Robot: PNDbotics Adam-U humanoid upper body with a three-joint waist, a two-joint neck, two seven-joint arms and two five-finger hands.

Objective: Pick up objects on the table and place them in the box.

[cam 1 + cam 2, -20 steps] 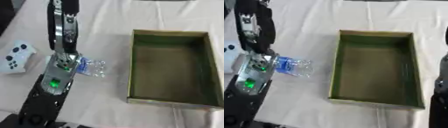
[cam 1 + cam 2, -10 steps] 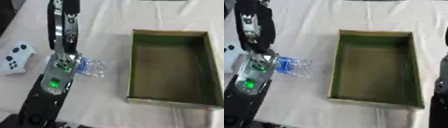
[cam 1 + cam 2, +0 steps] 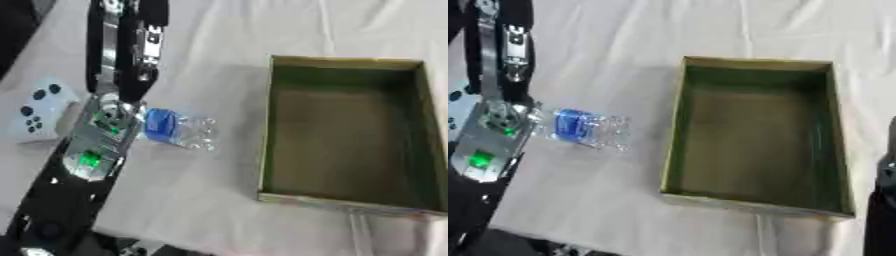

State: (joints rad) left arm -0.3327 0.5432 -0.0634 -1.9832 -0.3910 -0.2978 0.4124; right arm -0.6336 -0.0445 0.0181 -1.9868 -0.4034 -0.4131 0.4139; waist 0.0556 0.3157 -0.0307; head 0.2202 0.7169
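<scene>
A clear plastic bottle (image 3: 181, 131) with a blue label lies on its side on the white cloth, left of the box. A white game controller (image 3: 38, 111) with dark buttons lies further left. My left hand (image 3: 122, 55) rises between the two, its black and silver fingers straight and pointing to the far edge, holding nothing. Its wrist (image 3: 108, 116) is above the table, in front of the bottle's left end and hides that end. A dark shape (image 3: 882, 210) at the right edge of the right eye view is my right arm or hand, and its form is unclear.
An olive-green open box (image 3: 266, 130) stands on the right with nothing visible inside. My left forearm (image 3: 74, 175), with a green light on it, crosses the lower left. White cloth (image 3: 219, 45) covers the table.
</scene>
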